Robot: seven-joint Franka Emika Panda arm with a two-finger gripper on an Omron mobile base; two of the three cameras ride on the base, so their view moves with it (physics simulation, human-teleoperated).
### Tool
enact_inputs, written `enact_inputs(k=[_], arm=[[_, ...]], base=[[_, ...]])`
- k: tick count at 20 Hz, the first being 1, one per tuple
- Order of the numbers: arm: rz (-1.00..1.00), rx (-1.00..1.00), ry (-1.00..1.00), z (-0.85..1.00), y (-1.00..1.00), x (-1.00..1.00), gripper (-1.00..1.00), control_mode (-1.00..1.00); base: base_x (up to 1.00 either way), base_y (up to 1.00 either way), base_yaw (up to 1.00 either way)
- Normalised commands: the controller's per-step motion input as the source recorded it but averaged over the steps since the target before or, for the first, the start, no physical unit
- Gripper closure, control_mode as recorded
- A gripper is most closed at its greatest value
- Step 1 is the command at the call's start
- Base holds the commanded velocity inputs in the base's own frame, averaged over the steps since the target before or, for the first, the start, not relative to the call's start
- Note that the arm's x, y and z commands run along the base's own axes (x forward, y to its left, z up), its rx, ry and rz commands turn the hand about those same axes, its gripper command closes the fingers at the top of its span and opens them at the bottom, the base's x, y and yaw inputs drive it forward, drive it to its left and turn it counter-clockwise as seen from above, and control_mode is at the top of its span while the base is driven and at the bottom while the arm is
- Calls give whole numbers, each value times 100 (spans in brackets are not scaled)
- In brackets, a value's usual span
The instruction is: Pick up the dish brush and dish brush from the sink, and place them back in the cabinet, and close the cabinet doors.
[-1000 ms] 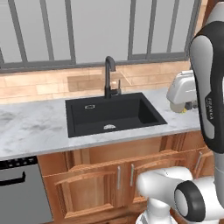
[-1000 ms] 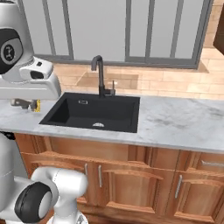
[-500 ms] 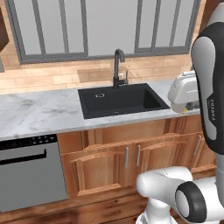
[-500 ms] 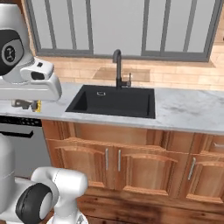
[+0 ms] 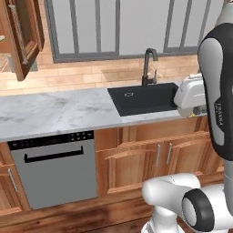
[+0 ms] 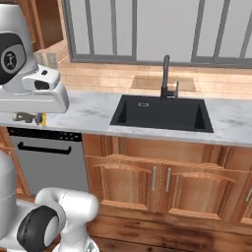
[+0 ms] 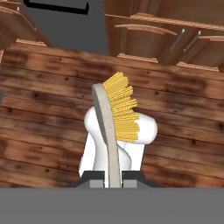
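step: carry to cabinet | claw [image 7: 109, 177] clamped on dish brush [image 7: 114, 118] | cabinet door [image 5: 25, 38] open, far left of sink [image 5: 145, 98] | tip: hold grip firm, approach shelf slow

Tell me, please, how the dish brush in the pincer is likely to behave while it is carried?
The dish brush looks thin and small, so probably light. Its handle is a narrow curved strip clamped low in the shut pincer, so it might pivot or slip. The yellow bristles look soft and would likely bend on contact.
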Motion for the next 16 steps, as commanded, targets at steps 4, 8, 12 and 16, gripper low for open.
enact_inputs(k=[4, 8, 12, 16], arm=[[0, 0, 0, 0, 0, 0, 100, 100], [0, 0, 0, 0, 0, 0, 100, 100], [0, 0, 0, 0, 0, 0, 100, 100], [0, 0, 0, 0, 0, 0, 100, 100]], base=[[-12, 81, 0], [-9, 82, 0], [0, 76, 0], [0, 75, 0]])
